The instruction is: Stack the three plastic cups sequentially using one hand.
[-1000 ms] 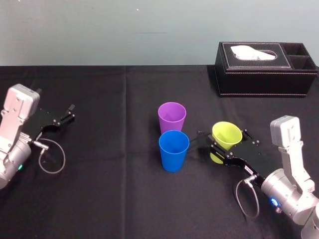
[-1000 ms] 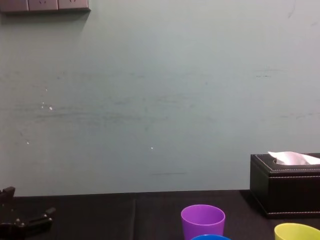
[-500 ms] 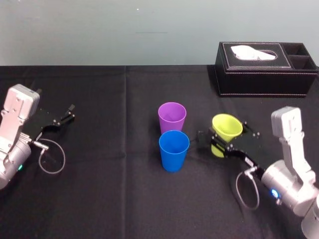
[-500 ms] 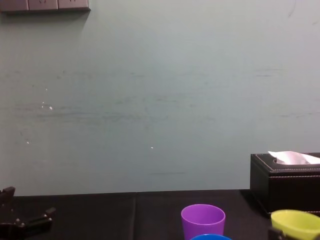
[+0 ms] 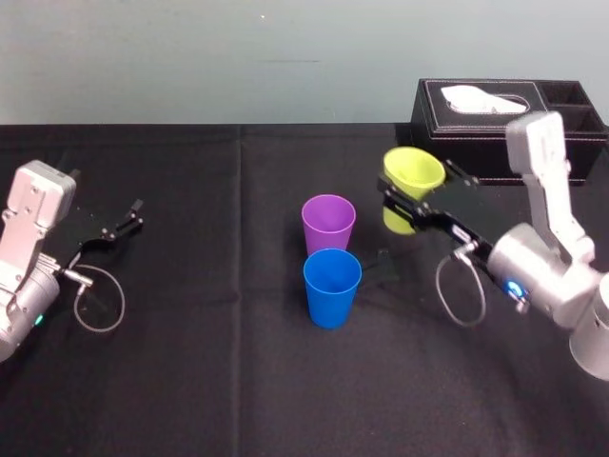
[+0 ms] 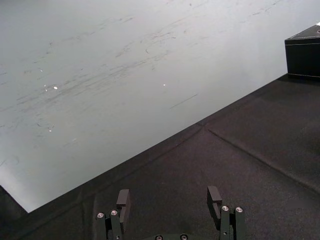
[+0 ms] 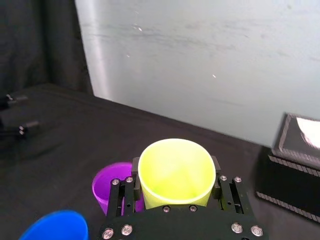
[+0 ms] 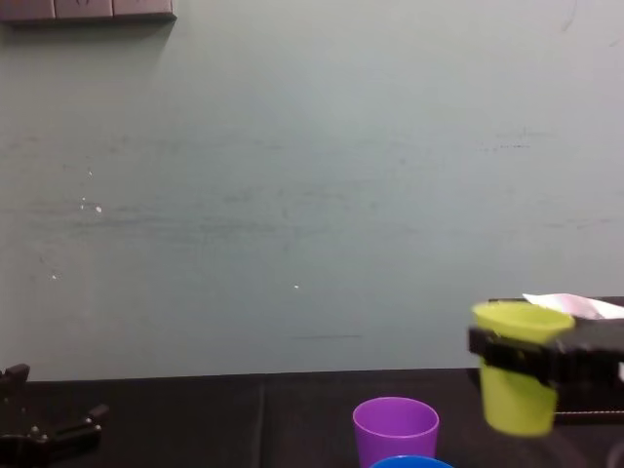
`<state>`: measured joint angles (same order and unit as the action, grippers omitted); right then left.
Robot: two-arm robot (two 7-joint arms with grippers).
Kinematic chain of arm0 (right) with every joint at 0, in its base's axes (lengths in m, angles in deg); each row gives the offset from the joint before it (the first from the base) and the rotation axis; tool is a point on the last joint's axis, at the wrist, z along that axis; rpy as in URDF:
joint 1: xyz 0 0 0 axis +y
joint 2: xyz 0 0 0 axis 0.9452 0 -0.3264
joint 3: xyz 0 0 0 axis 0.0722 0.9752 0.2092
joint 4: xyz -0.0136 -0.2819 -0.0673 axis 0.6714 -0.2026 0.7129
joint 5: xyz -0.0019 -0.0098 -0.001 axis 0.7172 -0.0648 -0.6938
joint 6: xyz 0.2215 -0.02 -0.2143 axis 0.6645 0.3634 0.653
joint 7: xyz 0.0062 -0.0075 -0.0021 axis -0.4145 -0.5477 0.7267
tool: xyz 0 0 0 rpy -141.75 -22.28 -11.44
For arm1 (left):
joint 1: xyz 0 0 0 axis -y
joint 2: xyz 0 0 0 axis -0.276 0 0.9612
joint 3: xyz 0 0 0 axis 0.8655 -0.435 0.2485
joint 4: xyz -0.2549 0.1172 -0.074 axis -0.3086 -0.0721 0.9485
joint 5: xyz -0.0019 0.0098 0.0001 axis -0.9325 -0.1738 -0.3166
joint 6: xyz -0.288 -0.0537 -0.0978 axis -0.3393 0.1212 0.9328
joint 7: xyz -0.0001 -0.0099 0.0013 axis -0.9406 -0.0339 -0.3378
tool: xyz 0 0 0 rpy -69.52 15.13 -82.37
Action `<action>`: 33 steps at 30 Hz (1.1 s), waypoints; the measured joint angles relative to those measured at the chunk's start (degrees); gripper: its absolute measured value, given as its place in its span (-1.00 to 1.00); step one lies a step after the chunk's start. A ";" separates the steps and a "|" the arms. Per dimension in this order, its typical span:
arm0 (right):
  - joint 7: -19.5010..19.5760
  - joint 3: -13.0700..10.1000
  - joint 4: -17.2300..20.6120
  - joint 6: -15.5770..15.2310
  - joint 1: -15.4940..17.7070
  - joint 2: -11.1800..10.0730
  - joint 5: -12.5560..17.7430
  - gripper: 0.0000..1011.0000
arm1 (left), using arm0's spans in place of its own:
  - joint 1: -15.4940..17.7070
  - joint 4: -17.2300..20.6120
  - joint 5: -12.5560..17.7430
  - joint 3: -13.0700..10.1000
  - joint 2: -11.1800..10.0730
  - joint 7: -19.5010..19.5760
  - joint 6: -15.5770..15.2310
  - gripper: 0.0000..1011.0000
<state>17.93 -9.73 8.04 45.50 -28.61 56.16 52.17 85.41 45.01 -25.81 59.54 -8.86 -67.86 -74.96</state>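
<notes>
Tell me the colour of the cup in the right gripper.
Yellow-green; the cup shows best in the right wrist view.

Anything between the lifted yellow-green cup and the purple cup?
No. Head view: only bare black tablecloth between the yellow-green cup and the purple cup.

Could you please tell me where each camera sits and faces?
Head: high up, looking down at the table; shows the left end effector and the right end effector holding the yellow-green cup aloft.
Chest: lower, facing the wall; left end effector at lower left.
Left wrist: looks past its open fingers across the table.
Right wrist: looks past its fingers onto that cup.
Head and right wrist share the purple cup and blue cup.
</notes>
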 joint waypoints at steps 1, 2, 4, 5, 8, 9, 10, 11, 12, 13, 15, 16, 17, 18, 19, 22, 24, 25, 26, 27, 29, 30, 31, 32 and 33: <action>-0.43 0.56 -0.22 -0.44 -1.15 0.03 0.10 0.47 | 0.00 0.00 0.00 0.00 0.00 0.00 0.00 1.00; -0.73 0.92 -0.38 -0.68 -1.79 0.07 0.18 0.47 | 0.00 0.00 0.00 0.00 0.00 0.00 0.00 1.00; -1.20 1.62 -0.83 -1.16 -2.97 0.22 0.23 0.47 | 0.00 0.00 0.00 0.00 0.00 0.00 0.00 1.00; -1.59 2.39 -1.42 -1.53 -4.22 0.45 0.25 0.47 | 0.00 0.00 0.00 0.01 0.00 0.00 0.00 1.00; -2.10 3.83 -2.54 -1.97 -6.37 0.98 0.27 0.47 | 0.00 0.00 0.00 0.00 0.00 0.00 0.00 1.00; -2.18 4.14 -2.82 -2.02 -6.88 1.11 0.26 0.47 | 0.00 0.00 0.00 0.01 0.00 0.00 0.00 1.00; -2.26 4.48 -3.17 -2.07 -7.34 1.27 0.26 0.47 | 0.00 0.00 0.00 0.01 0.00 0.00 0.00 1.00; -2.38 4.82 -3.50 -2.10 -7.82 1.47 0.25 0.47 | 0.00 0.00 0.00 0.00 0.00 0.00 0.00 1.00; -2.46 5.36 -4.05 -2.13 -8.50 1.73 0.24 0.47 | 0.00 0.00 0.00 0.01 0.00 0.00 0.00 1.00; -2.52 5.68 -4.35 -2.13 -8.85 1.91 0.23 0.47 | 0.00 0.00 0.00 0.00 0.00 0.00 0.00 1.00; -2.66 6.47 -5.30 -2.11 -9.76 2.34 0.21 0.47 | 0.00 0.00 0.00 0.00 0.00 0.00 0.00 1.00; -2.70 6.71 -5.64 -2.08 -10.04 2.49 0.20 0.47 | 0.00 0.00 0.00 0.00 0.00 0.00 0.00 1.00; -2.73 6.93 -5.95 -2.07 -10.25 2.60 0.19 0.47 | 0.00 0.00 0.00 0.00 0.00 0.00 0.00 1.00; -2.75 7.40 -6.48 -2.01 -10.57 2.88 0.17 0.47 | 0.00 0.00 0.00 0.00 0.00 0.00 0.00 1.00; -2.75 7.59 -6.69 -1.97 -10.70 2.98 0.16 0.47 | 0.00 0.00 0.00 0.01 0.00 0.00 0.00 1.00; -2.75 8.25 -7.42 -1.81 -11.02 3.38 0.15 0.47 | 0.00 0.00 0.00 0.00 0.00 0.00 0.00 1.00; -2.76 8.70 -7.75 -1.68 -11.12 3.57 0.12 0.47 | 0.00 0.00 0.00 0.01 0.00 0.00 0.00 1.00; -2.78 8.81 -7.85 -1.60 -11.16 3.63 0.11 0.47 | 0.00 0.00 0.00 0.00 0.00 0.00 0.00 1.00; -2.82 8.99 -8.00 -1.50 -11.21 3.69 0.08 0.47 | 0.00 0.00 0.00 0.01 0.00 0.00 0.00 1.00; -2.86 9.21 -8.16 -1.35 -11.27 3.78 0.06 0.47 | 0.00 0.00 0.00 0.00 0.00 0.00 0.00 1.00; -2.88 9.38 -8.30 -1.21 -11.32 3.85 0.04 0.47 | 0.00 0.00 0.00 0.00 0.00 0.00 0.00 1.00; -2.89 9.47 -8.37 -1.12 -11.35 3.88 0.02 0.47 | 0.00 0.00 0.00 0.01 0.00 0.00 0.00 1.00; -2.89 9.61 -8.52 -1.01 -11.39 3.94 0.01 0.47 | 0.00 0.00 0.00 0.01 0.00 0.00 0.00 1.00; -2.89 9.66 -8.59 -0.97 -11.42 3.96 0.01 0.47 | 0.00 0.00 0.00 0.00 0.00 0.00 0.00 1.00; -2.89 9.76 -8.80 -0.82 -11.47 4.01 -0.01 0.47 | 0.00 0.00 0.00 0.00 0.00 0.00 0.00 1.00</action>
<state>15.04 0.04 -0.76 44.68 -40.08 60.17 52.17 85.41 45.01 -25.81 59.55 -8.86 -67.86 -74.96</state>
